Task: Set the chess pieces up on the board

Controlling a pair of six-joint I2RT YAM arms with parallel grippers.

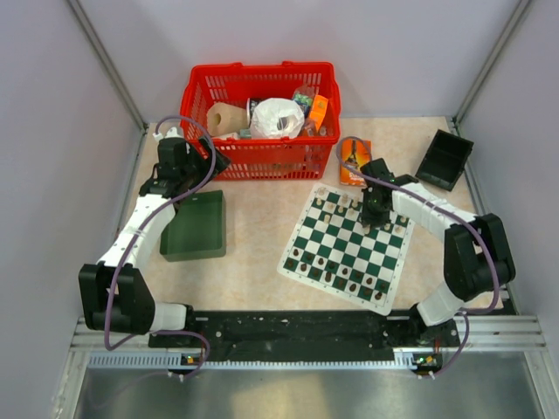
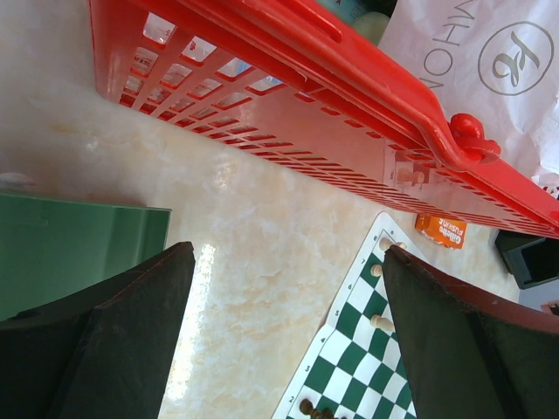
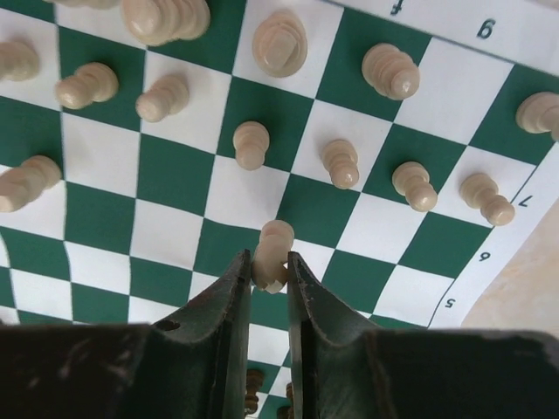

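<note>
The board point(image 1: 293, 262), green and white checks, lies right of the table's middle. Cream chess pieces point(image 3: 251, 144) stand on its far rows and dark chess pieces point(image 1: 336, 272) on its near rows. My right gripper point(image 3: 269, 271) hangs over the far part of the board, shut on a cream pawn point(image 3: 274, 249) that tilts just above a square. In the top view that gripper point(image 1: 377, 215) is near the board's far right. My left gripper point(image 2: 288, 253) is open and empty above bare table beside the red basket point(image 2: 306, 96); the board's left edge point(image 2: 349, 349) shows under it.
The red basket point(image 1: 262, 159) with packets stands at the back. A dark green tray point(image 1: 195, 225) lies left of the board, below my left arm. An orange box point(image 1: 353, 162) and a black tray point(image 1: 444, 159) sit beyond the board at the right.
</note>
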